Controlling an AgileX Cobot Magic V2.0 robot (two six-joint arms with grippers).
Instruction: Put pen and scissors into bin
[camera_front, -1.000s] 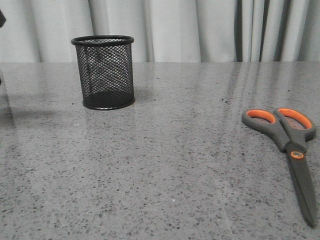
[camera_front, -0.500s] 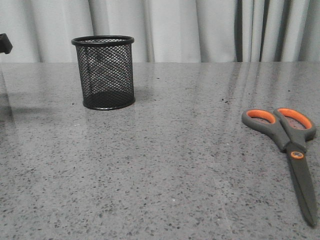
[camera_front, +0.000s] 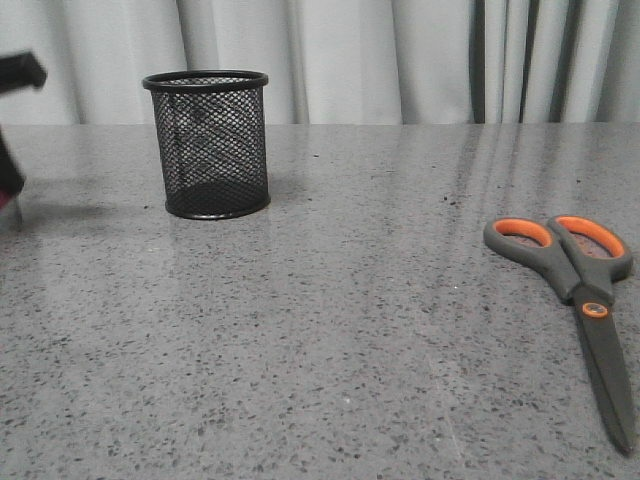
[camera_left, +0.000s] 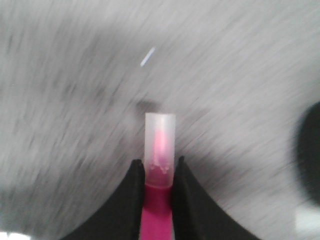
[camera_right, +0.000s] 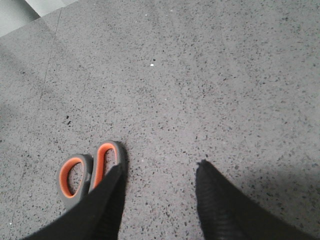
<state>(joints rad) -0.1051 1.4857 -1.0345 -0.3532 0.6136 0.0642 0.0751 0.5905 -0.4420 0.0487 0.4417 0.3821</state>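
The bin (camera_front: 208, 143) stands upright at the back left of the table. The scissors (camera_front: 580, 285) lie flat at the front right, handles toward the back. In the left wrist view my left gripper (camera_left: 159, 167) is shut on the pink pen (camera_left: 160, 145), whose pale cap end sticks out past the fingertips above the blurred table. A dark part of the left arm (camera_front: 20, 70) shows at the left edge of the front view, left of the bin. My right gripper (camera_right: 160, 170) is open and empty above the table, with the scissors' handles (camera_right: 82, 172) beside one finger.
The grey speckled table (camera_front: 340, 330) runs back to a pale curtain (camera_front: 400, 60). A dark rounded shape (camera_left: 307, 150) sits at the edge of the left wrist view; I cannot tell what it is.
The left arm has come further into the front view from the left edge, toward the bin. The scissors and the bin have not moved.
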